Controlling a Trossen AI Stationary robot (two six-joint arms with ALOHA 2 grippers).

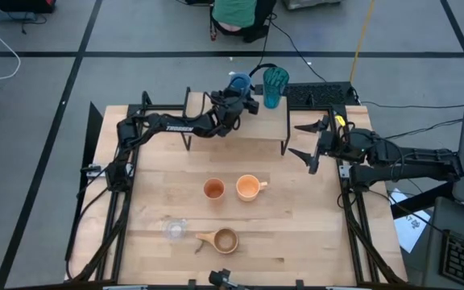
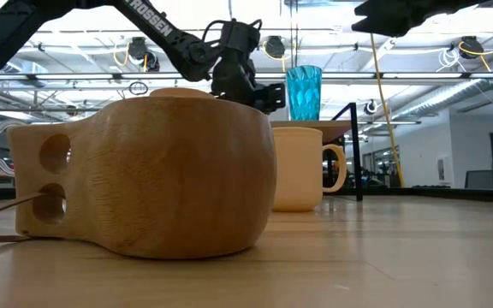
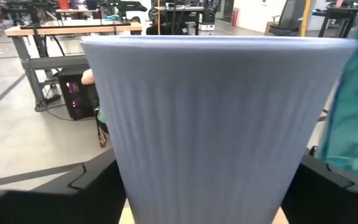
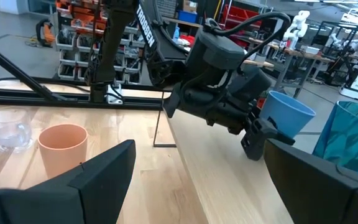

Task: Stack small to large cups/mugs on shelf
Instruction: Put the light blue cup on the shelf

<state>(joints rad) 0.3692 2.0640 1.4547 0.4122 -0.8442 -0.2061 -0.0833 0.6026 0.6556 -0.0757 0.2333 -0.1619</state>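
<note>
i've got the left gripper [image 1: 242,95] loosely round the blue cup [image 1: 238,82] beside the teal tumbler [image 1: 275,85] on the shelf [image 1: 236,129], jaws wide, seemingly releasing; the right gripper [image 1: 303,138] waits open.

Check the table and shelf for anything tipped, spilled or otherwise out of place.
Nothing stands out. The teal tumbler and blue cup stand upright on the shelf; the left gripper is at the blue cup. Every cup on the table is upright, with no spill visible.
</note>
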